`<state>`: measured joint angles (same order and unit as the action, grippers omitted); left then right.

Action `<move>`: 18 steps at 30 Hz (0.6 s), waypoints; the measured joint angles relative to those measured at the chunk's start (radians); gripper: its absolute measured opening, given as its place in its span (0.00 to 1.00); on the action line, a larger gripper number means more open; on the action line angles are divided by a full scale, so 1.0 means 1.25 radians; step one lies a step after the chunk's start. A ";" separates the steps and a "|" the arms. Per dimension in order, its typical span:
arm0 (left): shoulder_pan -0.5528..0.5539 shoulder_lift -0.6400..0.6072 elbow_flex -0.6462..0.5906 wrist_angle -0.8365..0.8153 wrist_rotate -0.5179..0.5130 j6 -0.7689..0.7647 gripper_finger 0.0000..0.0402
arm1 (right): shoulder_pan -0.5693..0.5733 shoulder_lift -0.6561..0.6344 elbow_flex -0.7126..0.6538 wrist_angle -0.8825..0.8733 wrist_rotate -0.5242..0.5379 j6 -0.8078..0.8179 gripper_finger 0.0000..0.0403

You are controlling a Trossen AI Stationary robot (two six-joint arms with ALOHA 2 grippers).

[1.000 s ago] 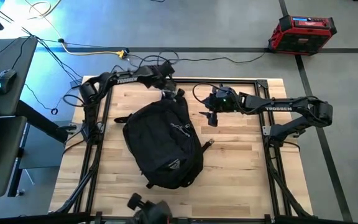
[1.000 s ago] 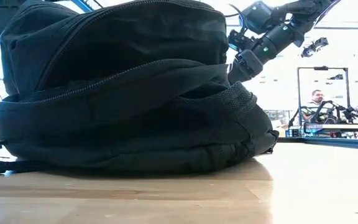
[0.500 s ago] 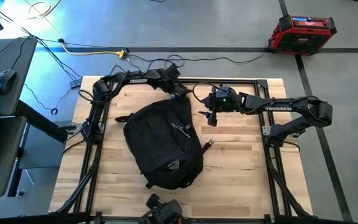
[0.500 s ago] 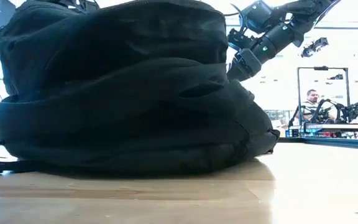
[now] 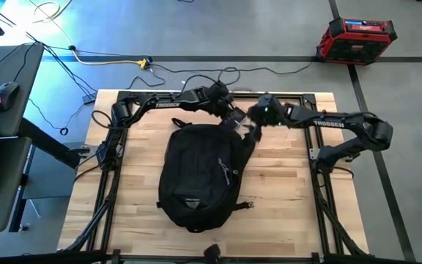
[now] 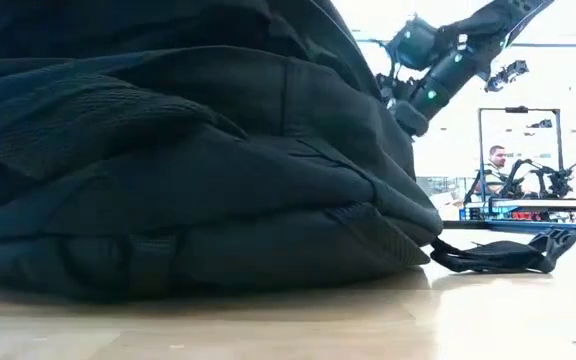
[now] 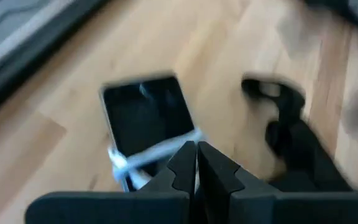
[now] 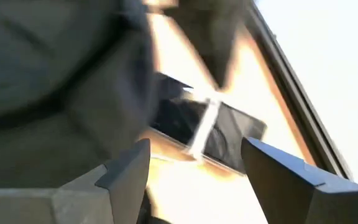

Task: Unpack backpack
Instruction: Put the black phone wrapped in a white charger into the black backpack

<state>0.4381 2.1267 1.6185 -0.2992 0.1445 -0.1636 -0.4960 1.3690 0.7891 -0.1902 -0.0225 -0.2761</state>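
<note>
My left gripper (image 5: 234, 117), fingers pressed together, and my right gripper (image 5: 253, 126), fingers spread, meet at the backpack (image 5: 200, 174) mid-table, seemingly to pass the flat dark rectangular item (image 7: 145, 121) from the left one to the right.

Matt cloth backpack (image 5: 200, 172), seemingly wooden table (image 5: 284, 191)

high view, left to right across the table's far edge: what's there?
Left arm's shut gripper → right arm's open gripper → right arm's dark elbow joint. The large rounded black fabric backpack lies nearer, below both grippers.
</note>
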 joint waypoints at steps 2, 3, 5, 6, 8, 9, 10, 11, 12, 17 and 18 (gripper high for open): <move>-0.018 0.000 0.002 -0.036 -0.003 0.035 0.00 | -0.072 0.000 0.000 0.008 -0.038 0.037 0.59; -0.027 0.001 0.002 -0.044 -0.006 0.053 0.00 | -0.111 0.000 0.000 0.023 -0.067 0.059 0.59; -0.042 0.002 0.003 -0.060 -0.036 0.075 0.00 | -0.181 0.001 0.000 0.055 -0.136 0.102 0.59; -0.050 0.002 0.003 -0.068 -0.069 0.078 0.00 | -0.208 0.008 0.001 0.070 -0.168 0.118 0.59; -0.059 0.002 -0.001 -0.066 -0.146 0.081 0.00 | -0.244 0.036 0.002 0.079 -0.218 0.144 0.59; -0.058 0.002 -0.003 -0.063 -0.176 0.087 0.00 | -0.250 0.060 0.002 0.080 -0.228 0.155 0.59; -0.054 0.002 -0.006 -0.063 -0.198 0.092 0.00 | -0.253 0.088 0.008 0.074 -0.232 0.166 0.59; -0.049 0.002 -0.009 -0.061 -0.207 0.094 0.00 | -0.254 0.121 0.021 0.061 -0.233 0.172 0.59; -0.042 0.002 -0.013 -0.060 -0.206 0.093 0.00 | -0.254 0.155 0.038 0.046 -0.237 0.175 0.59; -0.013 0.003 -0.028 -0.066 -0.195 0.073 0.00 | -0.258 0.315 0.175 -0.081 -0.271 0.151 0.65; -0.011 0.004 -0.028 -0.068 -0.195 0.071 0.00 | -0.260 0.342 0.205 -0.112 -0.273 0.148 0.67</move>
<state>0.4247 2.1311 1.5841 -0.3842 -0.0990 -0.0746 -0.8207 1.7961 1.0447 -0.3303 -0.3639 -0.0916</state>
